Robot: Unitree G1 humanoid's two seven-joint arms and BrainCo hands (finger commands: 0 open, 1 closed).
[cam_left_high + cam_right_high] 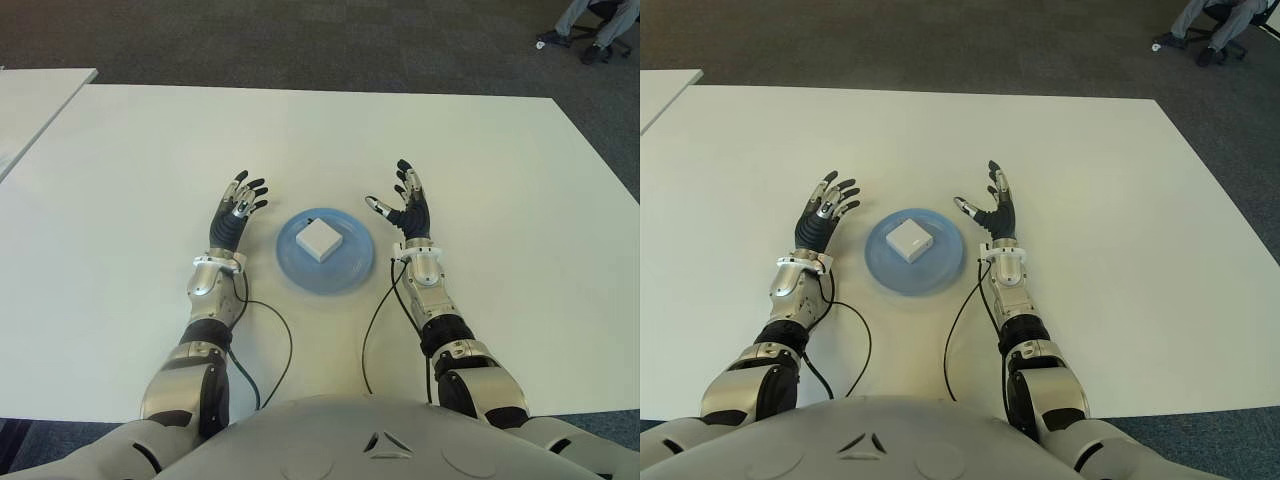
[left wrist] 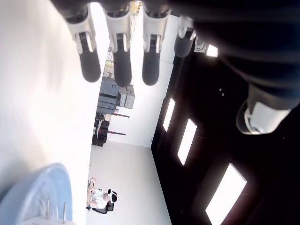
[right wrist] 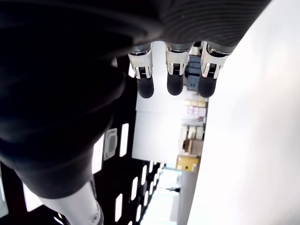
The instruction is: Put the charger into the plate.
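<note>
Two hands flank the plate (image 1: 345, 272), fingers spread, holding nothing: left hand (image 1: 233, 218) just beside its left rim, right hand (image 1: 405, 210) just beside its right. Inside, near the middle, sits the white charger (image 1: 322, 239), already placed. Risk from here: brushing the rim while pulling away, sliding the plate or tipping the charger out.
</note>
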